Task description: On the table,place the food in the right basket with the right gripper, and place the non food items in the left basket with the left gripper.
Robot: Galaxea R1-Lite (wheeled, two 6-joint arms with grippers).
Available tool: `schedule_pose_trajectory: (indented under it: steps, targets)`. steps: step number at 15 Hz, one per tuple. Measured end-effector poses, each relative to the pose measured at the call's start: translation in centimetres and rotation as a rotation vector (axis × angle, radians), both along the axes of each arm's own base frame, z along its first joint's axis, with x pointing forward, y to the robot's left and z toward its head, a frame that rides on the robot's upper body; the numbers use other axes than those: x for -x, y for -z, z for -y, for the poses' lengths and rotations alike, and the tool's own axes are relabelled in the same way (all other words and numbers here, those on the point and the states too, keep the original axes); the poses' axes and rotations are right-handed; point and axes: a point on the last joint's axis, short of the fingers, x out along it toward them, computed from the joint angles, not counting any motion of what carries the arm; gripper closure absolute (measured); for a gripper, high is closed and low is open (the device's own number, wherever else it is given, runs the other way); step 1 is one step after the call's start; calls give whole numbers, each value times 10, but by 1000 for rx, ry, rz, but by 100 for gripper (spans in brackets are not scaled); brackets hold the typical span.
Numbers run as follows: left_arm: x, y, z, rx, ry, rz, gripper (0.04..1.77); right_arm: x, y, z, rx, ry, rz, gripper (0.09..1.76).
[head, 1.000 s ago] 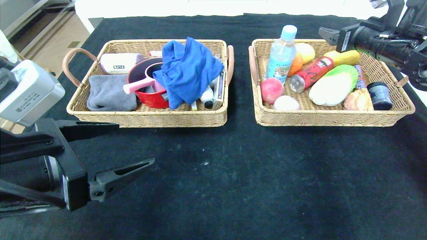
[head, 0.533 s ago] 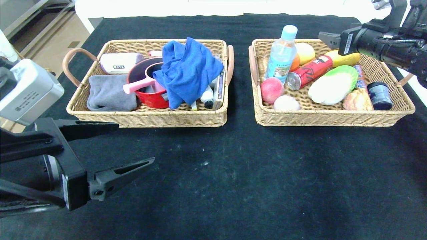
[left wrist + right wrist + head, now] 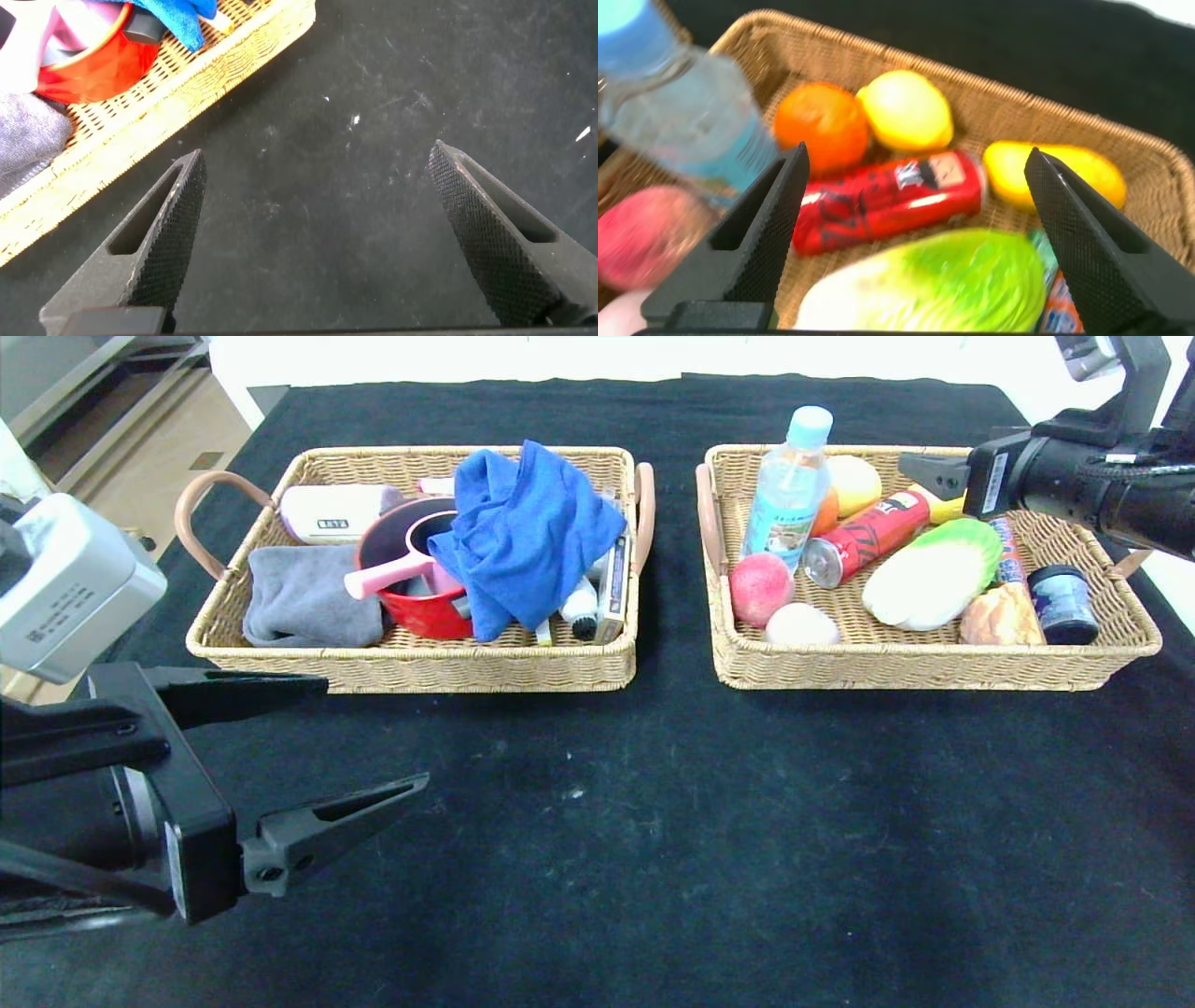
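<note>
The black-cloth worktop [image 3: 653, 821] carries two tan woven wicker trays side by side across the upper half of the head view. The left basket [image 3: 411, 663] holds a bright blue cloth [image 3: 527, 537] heaped over a red pot [image 3: 420, 607], with a white bottle with a black brush tip [image 3: 581, 607] and a thin pale yellow stick [image 3: 543, 633] at its lower edge, and a grey folded towel [image 3: 303, 597] at its left end.

The right basket [image 3: 924, 665] holds a clear bottle with a pale blue cap [image 3: 789, 490] standing upright at its upper left, an orange fruit [image 3: 827, 513] just behind it, and a red can with a silver top [image 3: 864, 537] lying on its side, beside a green-and-white cabbage [image 3: 934, 579].

The right end effector [image 3: 915, 215] hangs above the basket at the upper right of the head view, its black fingers spread wide apart and holding nothing; the wrist view shows the red can between them, below. The left end effector [image 3: 369, 742] sits at the lower left, over bare cloth, fingers likewise wide apart and empty.
</note>
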Motion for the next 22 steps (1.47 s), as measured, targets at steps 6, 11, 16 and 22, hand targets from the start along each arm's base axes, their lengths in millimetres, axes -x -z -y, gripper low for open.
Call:
schedule_pose_trajectory:
  steps: [6,11,16,22]
  targets:
    - [2,-2,-1,5,-3,10,9,48,16,-5,-31,-51,-89,15]
    - [6,-6,-3,18,-4,26,9,100,31,-5,-61,-101,-147,15]
    - [13,-5,-8,27,-19,33,9,149,52,-4,-58,-132,-191,15]
    - [44,6,-27,38,-83,62,9,219,70,9,-84,-130,-268,15]
